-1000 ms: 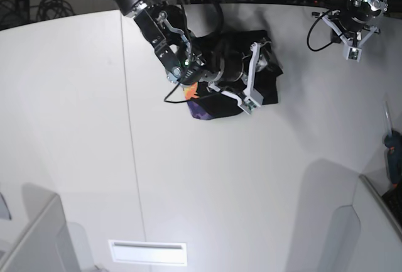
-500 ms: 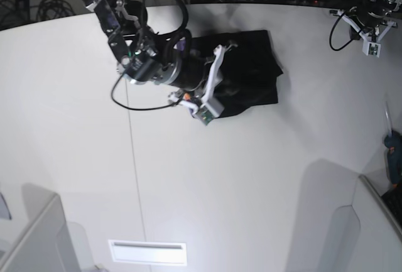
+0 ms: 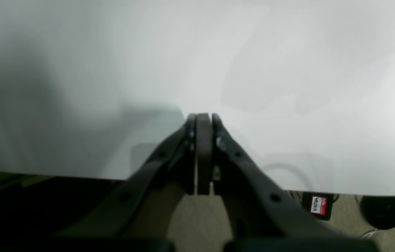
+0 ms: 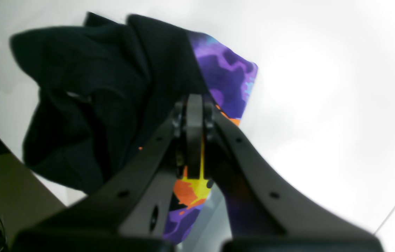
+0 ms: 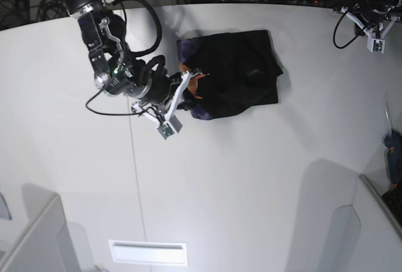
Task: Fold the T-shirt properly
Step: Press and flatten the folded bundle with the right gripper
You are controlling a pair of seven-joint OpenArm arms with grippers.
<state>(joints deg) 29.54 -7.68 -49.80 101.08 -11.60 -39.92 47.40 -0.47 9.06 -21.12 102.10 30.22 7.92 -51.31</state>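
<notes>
The T-shirt (image 5: 242, 71) lies as a folded black rectangle at the back of the white table (image 5: 251, 178). Purple and orange print shows along its left edge. In the right wrist view the T-shirt (image 4: 92, 91) is bunched black cloth with a purple, orange and yellow printed edge. My right gripper (image 4: 194, 101) is shut, its tips resting over that printed edge. I see no cloth clamped between them. In the base view my right gripper (image 5: 190, 82) sits at the shirt's left edge. My left gripper (image 3: 202, 119) is shut on nothing above the bare table edge, far from the shirt.
The left arm (image 5: 370, 5) hangs over the back right corner. A seam (image 5: 133, 152) runs down the table. A white strip (image 5: 147, 252) lies near the front. Grey panels stand at front left (image 5: 38, 240) and front right (image 5: 370, 234). Cables lie behind the table.
My right arm has pulled leftward from above the shirt to its left edge, and its gripper went from open to shut. The left arm withdrew slightly to the back right corner.
</notes>
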